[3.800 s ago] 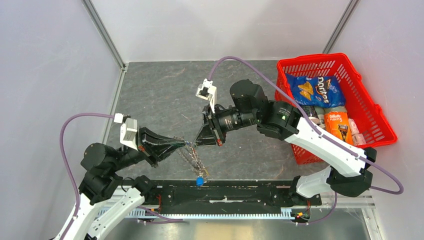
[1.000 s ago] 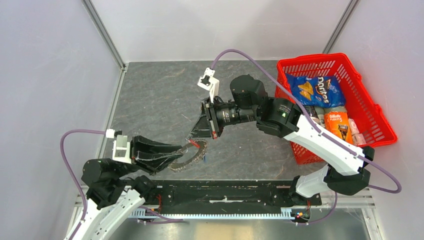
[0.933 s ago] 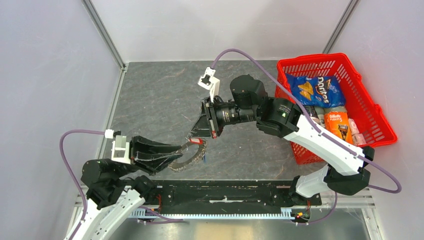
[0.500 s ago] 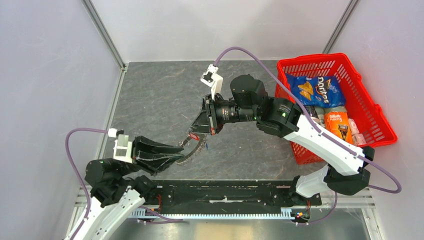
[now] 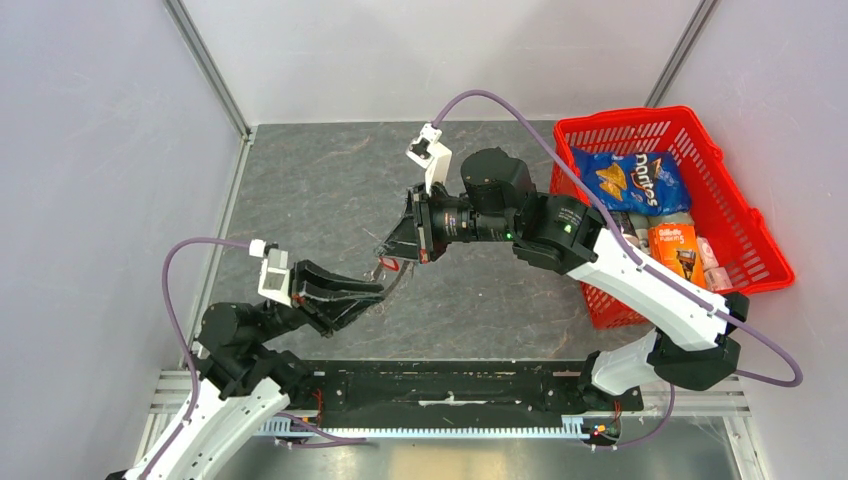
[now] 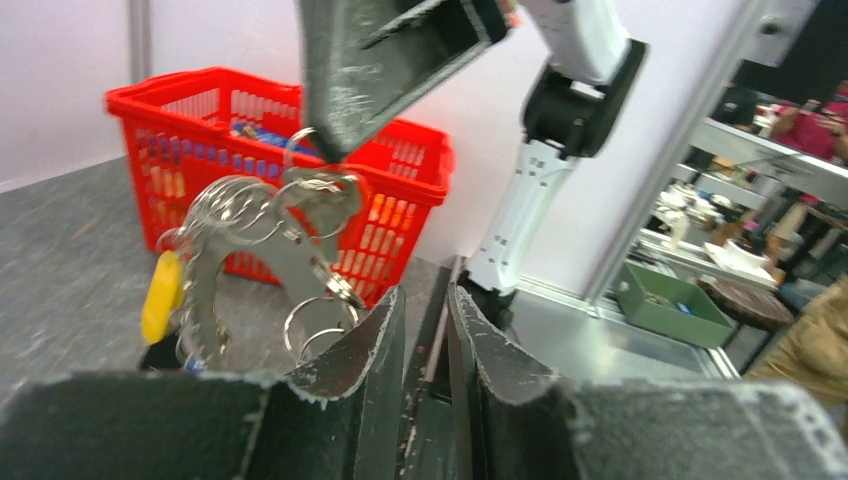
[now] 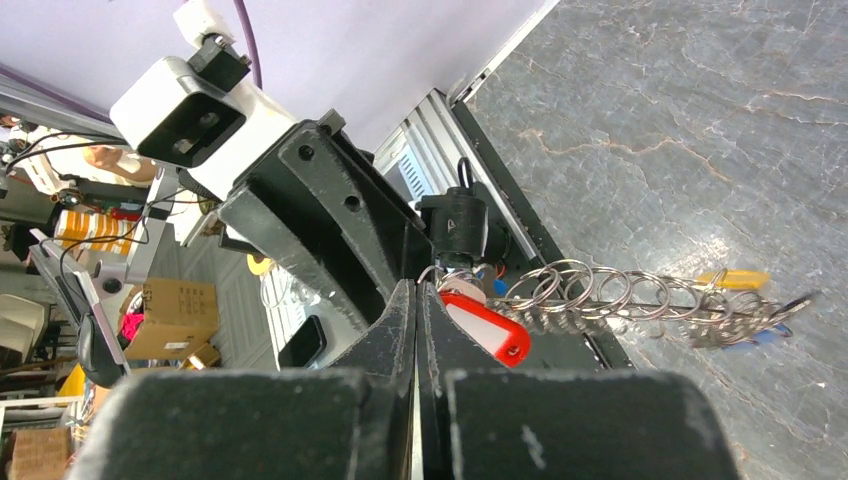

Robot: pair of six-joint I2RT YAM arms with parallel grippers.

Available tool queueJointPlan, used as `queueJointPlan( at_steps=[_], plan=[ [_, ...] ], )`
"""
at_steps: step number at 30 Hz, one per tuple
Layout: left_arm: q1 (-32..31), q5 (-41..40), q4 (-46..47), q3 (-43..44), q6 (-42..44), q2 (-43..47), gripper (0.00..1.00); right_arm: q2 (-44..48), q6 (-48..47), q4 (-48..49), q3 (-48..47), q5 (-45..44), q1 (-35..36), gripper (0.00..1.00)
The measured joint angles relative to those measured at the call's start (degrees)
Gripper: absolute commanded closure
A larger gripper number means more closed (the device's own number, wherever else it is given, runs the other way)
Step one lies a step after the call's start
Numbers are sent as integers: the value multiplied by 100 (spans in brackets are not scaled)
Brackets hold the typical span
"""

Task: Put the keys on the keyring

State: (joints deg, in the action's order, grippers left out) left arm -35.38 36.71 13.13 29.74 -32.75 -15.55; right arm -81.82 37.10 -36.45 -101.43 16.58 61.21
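Observation:
My right gripper (image 5: 384, 262) is shut at the top of the grey saw-toothed keyring (image 5: 397, 283) and holds it off the table. In the right wrist view the shut gripper (image 7: 417, 285) has a red-tagged key (image 7: 485, 318) at its tips. The keyring (image 7: 640, 312) runs edge-on with several wire rings, a yellow tag (image 7: 738, 278) and a blue one. My left gripper (image 5: 378, 290) sits just beside the ring. In the left wrist view this gripper (image 6: 425, 300) shows a narrow empty gap between its jaws. The keyring (image 6: 300, 250) and yellow tag (image 6: 158, 298) hang to its left.
A red basket (image 5: 770, 250) with a chip bag and packets stands at the right of the grey table; it also shows in the left wrist view (image 6: 200, 90). A black rail (image 5: 450, 385) runs along the near edge.
My left gripper has let go of the keyring and moved down a little. My right gripper has lifted the keyring, which now hangs from it alone.

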Motion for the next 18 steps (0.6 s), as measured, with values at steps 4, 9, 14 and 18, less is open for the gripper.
queueJointPlan(
  at_steps=[4,9,14,18],
  plan=[
    [0,-518,-540,101,289,0,72,2,0,0,2,-50,-17,100],
    [0,-1292,-1126,216,603,24,73,13,0,2,2,-98,-28,100],
    [0,-1781,-1419,219,732,166,73,105,-2,7,2,-96,-31,100],
    [0,-1880,-1438,221,756,267,73,142,0,52,2,-72,-31,100]
  ],
)
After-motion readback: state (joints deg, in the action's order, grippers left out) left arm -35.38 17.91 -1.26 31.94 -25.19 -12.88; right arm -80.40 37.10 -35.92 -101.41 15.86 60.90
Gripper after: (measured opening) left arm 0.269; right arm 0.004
